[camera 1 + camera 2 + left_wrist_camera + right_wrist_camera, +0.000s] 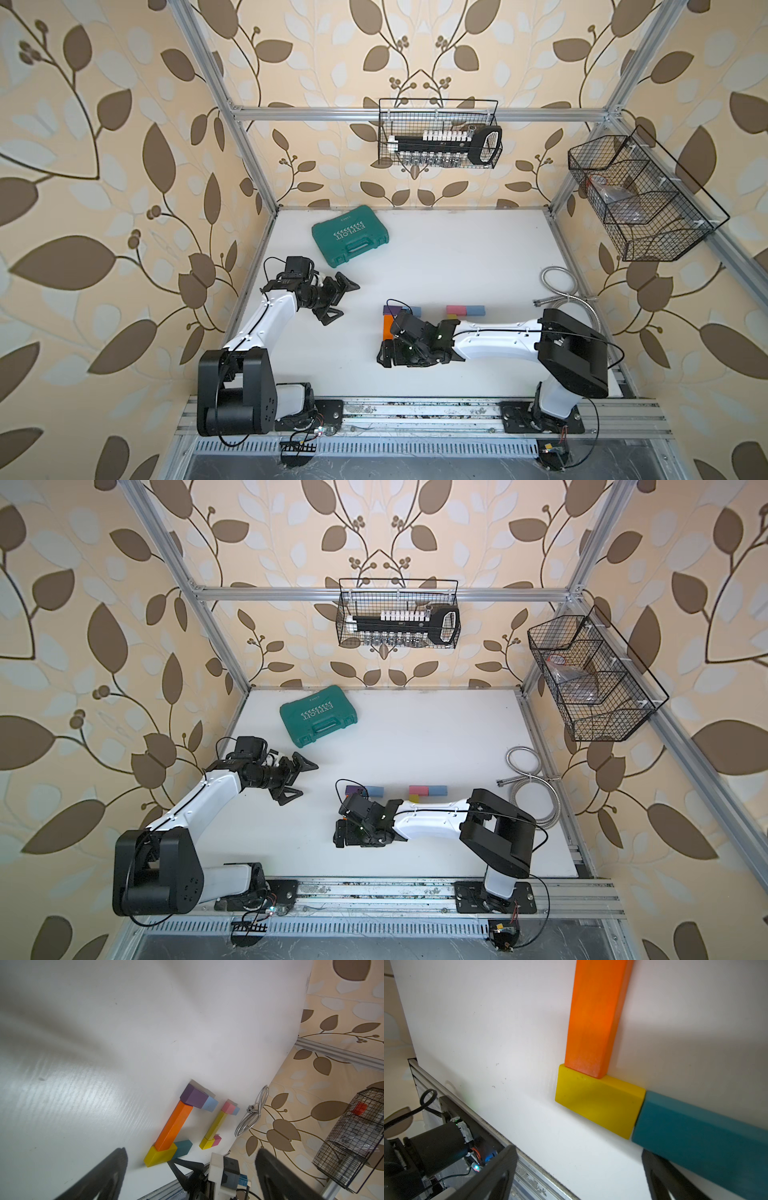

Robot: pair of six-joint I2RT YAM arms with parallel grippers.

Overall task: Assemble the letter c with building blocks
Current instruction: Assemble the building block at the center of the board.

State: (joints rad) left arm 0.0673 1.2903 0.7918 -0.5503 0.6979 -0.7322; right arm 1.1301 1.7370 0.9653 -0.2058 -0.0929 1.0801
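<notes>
the building blocks lie flat on the white table, near the centre in both top views and partly under the right arm. in the left wrist view, low and right of centre, they form two c shapes side by side. the larger has the purple block and light blue block at one end, the long orange block as spine, and the yellow block and teal block at the other end. to my eye this letter is all but done. the smaller c sits just beside it.

the right gripper hangs low by the yellow-teal corner, jaws spread wide over bare table and holding nothing. one finger, at the lower right of its wrist view, runs right up to the teal block; i cannot tell if it touches. the left gripper is at mid-left, jaws apart and empty, well apart from the blocks.

the pieces are only butted together, loose. a sideways pull-out could hook the teal block on that finger and swing it off the yellow one. a dip could shove the yellow block and skew the spine. the wrist hides that corner in the top views, so a slip there may go unseen. a wide swing back could also clip the smaller c.
</notes>
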